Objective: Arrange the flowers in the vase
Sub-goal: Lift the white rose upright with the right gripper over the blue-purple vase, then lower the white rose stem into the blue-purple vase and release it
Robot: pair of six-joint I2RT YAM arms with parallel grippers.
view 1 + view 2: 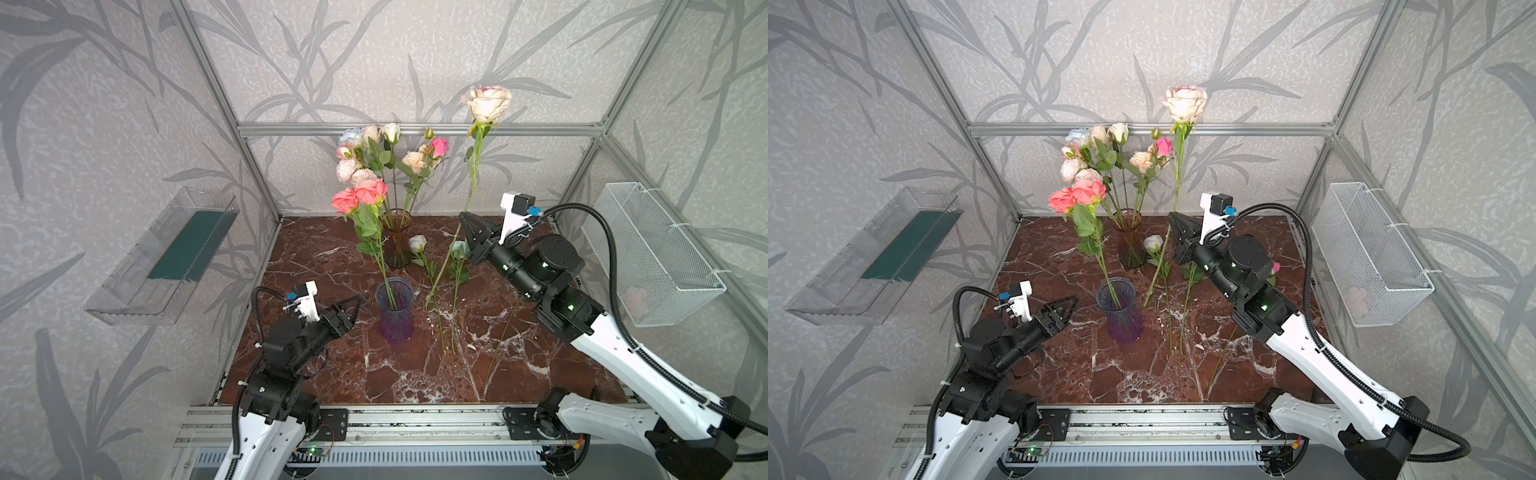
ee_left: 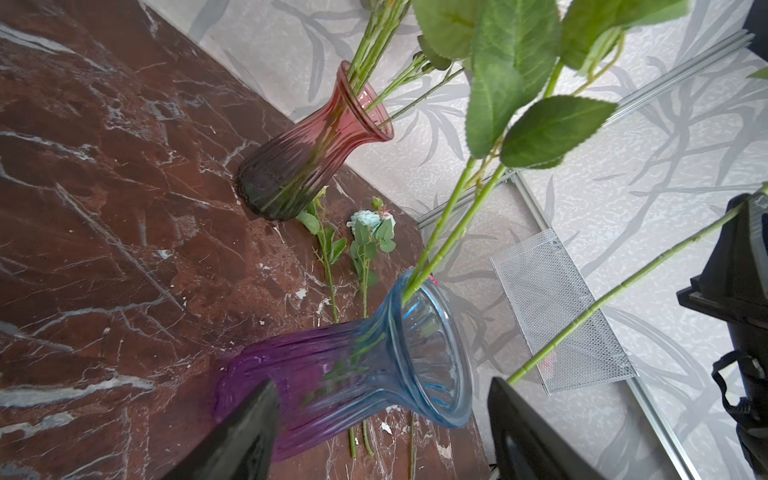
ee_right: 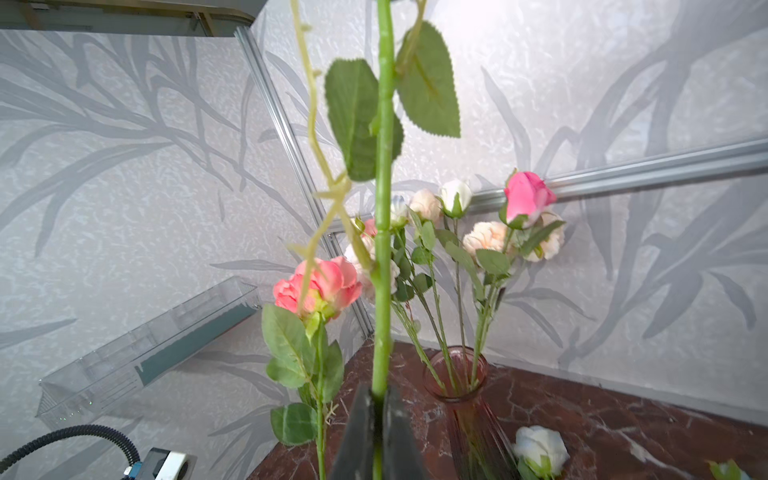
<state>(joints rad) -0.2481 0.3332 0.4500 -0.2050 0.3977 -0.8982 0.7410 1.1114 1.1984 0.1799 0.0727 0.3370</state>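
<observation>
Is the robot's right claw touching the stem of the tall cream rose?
Touching. The right wrist view shows the right claw shut on the green stem, which is pinched tight, with no gap showing on either side.

far vase [image 1: 397, 239]: far centre of table [image 1: 415, 374], bunch [image 1: 374, 162] in it | near vase [image 1: 395, 311]: just before it, two stems [image 1: 380, 259] in it (heads lean left) | loose flowers [image 1: 417, 242]: lying right of near vase | raised flower [image 1: 488, 104]: right of far vase | basket [image 1: 652, 257]: right wall | tray [image 1: 166, 257]: left wall
</observation>
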